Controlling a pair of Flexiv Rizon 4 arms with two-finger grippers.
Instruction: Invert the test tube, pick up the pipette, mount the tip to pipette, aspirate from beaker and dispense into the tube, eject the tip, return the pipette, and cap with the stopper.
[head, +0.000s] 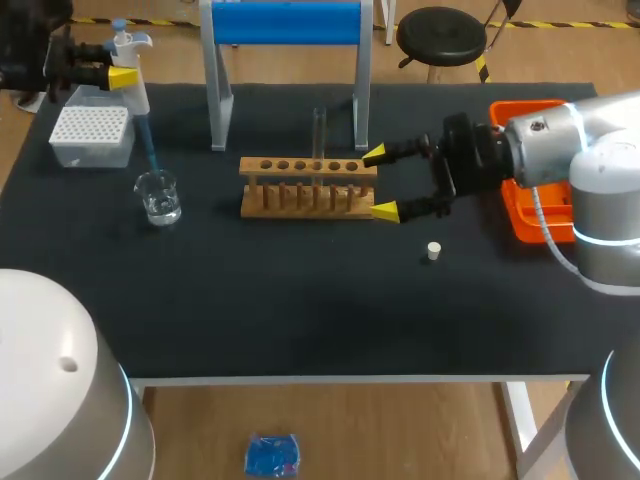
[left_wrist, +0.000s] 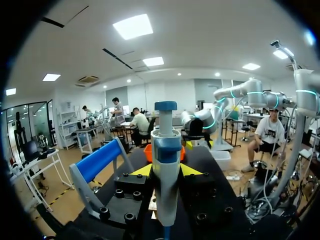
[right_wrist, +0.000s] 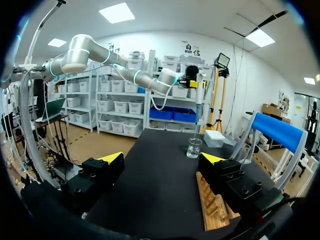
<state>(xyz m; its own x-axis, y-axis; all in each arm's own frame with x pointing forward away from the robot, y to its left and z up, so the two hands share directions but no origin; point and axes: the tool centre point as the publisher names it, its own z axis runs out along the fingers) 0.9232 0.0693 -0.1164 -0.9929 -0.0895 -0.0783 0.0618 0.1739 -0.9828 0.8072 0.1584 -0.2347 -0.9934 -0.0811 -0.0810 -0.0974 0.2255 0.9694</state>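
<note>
My left gripper (head: 124, 76) is shut on the white pipette (head: 131, 62) with a blue top, at the table's far left. The pipette's blue tip (head: 149, 148) slants down into the glass beaker (head: 159, 197). In the left wrist view the pipette (left_wrist: 166, 165) stands between the yellow fingertips. A clear test tube (head: 319, 132) stands upright in the wooden rack (head: 309, 186). My right gripper (head: 383, 183) is open, its fingers either side of the rack's right end; the rack (right_wrist: 214, 204) lies by one finger. A small white stopper (head: 434, 251) lies on the mat in front of it.
A white tip box (head: 91, 135) sits under the left gripper, behind the beaker. A blue-topped metal stand (head: 286, 55) rises behind the rack. An orange tray (head: 524, 205) lies at the right edge, partly under my right arm.
</note>
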